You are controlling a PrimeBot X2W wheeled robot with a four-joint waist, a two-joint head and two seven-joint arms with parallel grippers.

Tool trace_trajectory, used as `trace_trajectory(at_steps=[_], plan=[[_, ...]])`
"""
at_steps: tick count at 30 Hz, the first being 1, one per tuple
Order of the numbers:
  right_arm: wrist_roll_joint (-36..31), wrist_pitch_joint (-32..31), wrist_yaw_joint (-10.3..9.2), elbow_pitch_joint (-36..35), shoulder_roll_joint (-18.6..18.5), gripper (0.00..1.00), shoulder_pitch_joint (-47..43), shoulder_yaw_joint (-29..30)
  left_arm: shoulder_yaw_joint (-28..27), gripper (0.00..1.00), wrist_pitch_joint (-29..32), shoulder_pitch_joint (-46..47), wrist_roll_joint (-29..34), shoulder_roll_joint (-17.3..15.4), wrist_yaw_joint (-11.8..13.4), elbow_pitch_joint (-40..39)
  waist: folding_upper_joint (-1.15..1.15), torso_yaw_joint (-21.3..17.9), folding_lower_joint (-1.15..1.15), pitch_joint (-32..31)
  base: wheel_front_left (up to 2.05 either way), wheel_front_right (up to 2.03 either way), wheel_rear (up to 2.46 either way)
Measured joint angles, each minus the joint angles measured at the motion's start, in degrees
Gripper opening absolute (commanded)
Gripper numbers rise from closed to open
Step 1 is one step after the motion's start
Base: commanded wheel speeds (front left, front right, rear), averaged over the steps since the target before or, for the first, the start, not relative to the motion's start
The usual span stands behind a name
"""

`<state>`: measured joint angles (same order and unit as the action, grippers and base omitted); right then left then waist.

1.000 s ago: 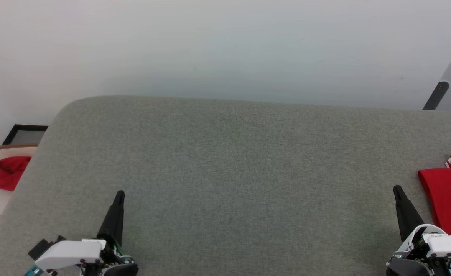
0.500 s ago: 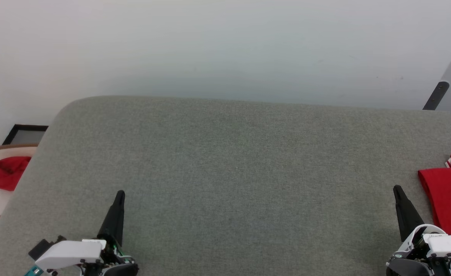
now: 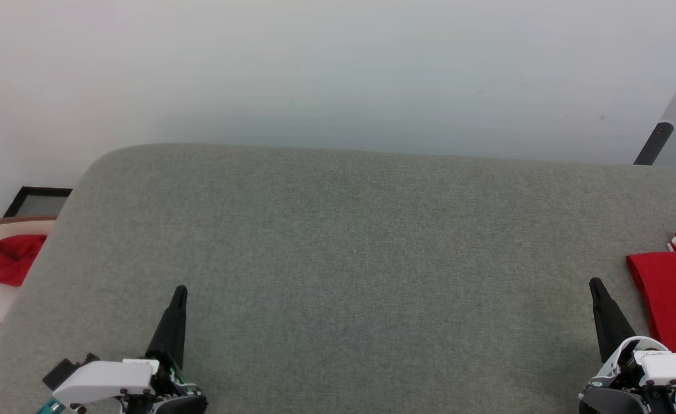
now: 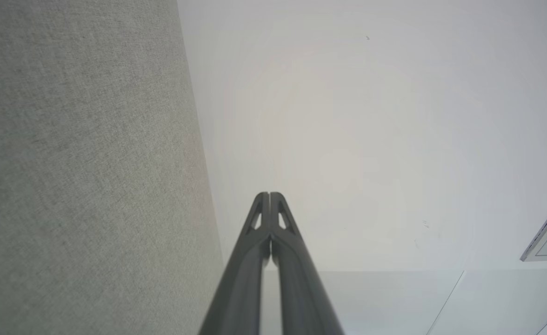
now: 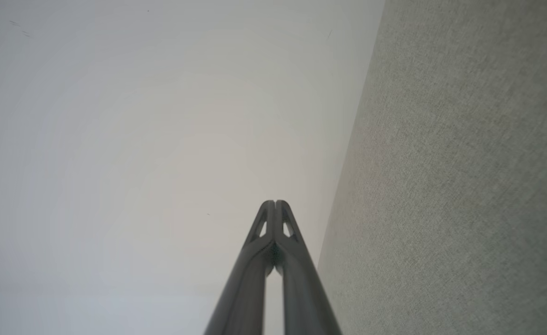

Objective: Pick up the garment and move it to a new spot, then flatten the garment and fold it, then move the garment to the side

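The garment lies at the 3 o'clock edge of the bench, long axis 6 to 12, striped trim farthest. The left hand at 7 and right hand at 5 are pinched closed, empty.

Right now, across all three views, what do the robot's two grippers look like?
The left gripper and right gripper match: long, dark grey-black fingers tapering to a point, with triangular cut-outs near the tips, set in white casings over black bases. A teal part shows beside the left one's casing.
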<state>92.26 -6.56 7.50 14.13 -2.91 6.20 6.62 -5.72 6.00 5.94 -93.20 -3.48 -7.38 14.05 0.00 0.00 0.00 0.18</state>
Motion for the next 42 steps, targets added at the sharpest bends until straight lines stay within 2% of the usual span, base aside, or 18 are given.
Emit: trace_trajectory(at_steps=[42], plan=[[0.0, 0.0, 0.00, 0.0, 0.0, 0.00, 0.0, 0.0, -0.4, 0.00, 0.1, 0.0, 0.4, 0.3, 0.0, 0.0, 0.00, 0.0, 0.00, 0.0, 0.00, 0.00, 0.00]])
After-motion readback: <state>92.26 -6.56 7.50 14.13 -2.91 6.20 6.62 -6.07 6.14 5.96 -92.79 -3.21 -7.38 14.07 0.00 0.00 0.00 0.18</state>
